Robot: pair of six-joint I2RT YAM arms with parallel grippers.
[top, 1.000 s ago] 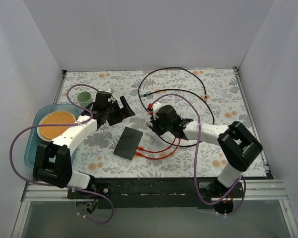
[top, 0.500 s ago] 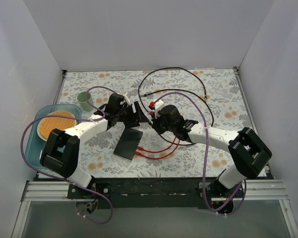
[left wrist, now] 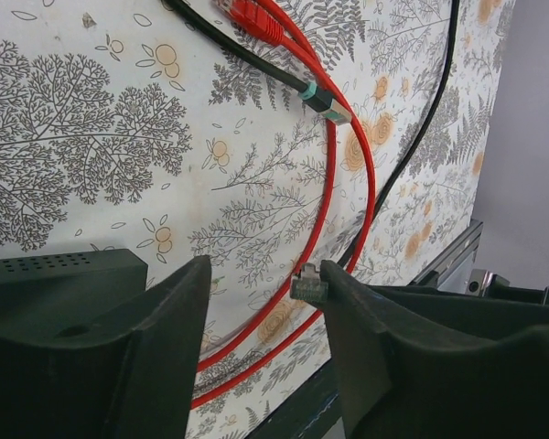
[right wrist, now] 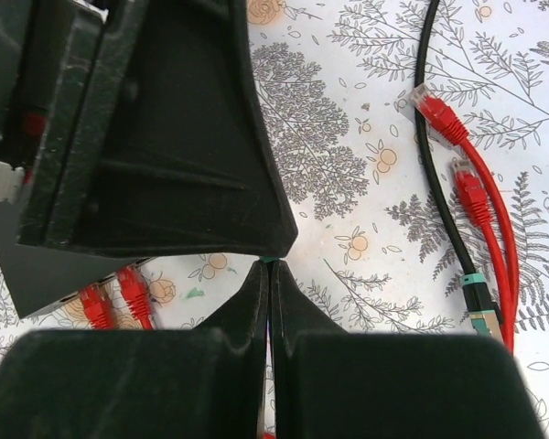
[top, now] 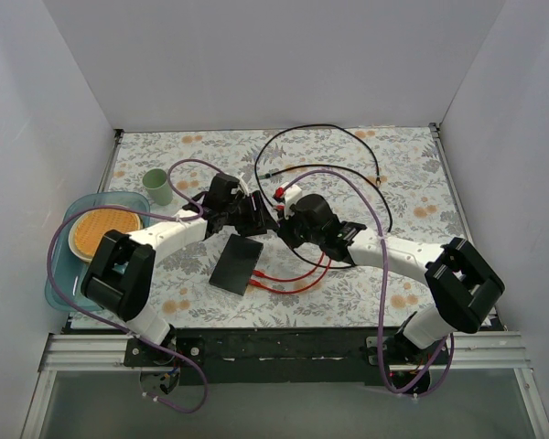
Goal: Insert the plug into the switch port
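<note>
The switch (top: 236, 262) is a flat black box lying near the middle of the table, with two red plugs (right wrist: 114, 299) in sockets on its right edge. My right gripper (top: 282, 226) hovers just right of the switch's far end. It is shut (right wrist: 269, 267) on a small plug, of which only a teal tip (right wrist: 269, 260) shows. My left gripper (top: 256, 218) is tip to tip with it. Its jaws are open (left wrist: 265, 270), and a grey-green plug (left wrist: 308, 283) sits between them against the right finger (left wrist: 366, 320).
Red cables (top: 297, 273) curve from the switch across the table. A black cable (top: 329, 133) loops over the far half, one teal-collared end (left wrist: 322, 99) lying loose. A green cup (top: 157, 187) and a tan plate (top: 105, 230) in a blue tray (top: 59, 274) stand at the left.
My left gripper has swung right from near the cup to meet my right gripper, and its open jaws now stand around the plug. The right gripper has risen a little.
</note>
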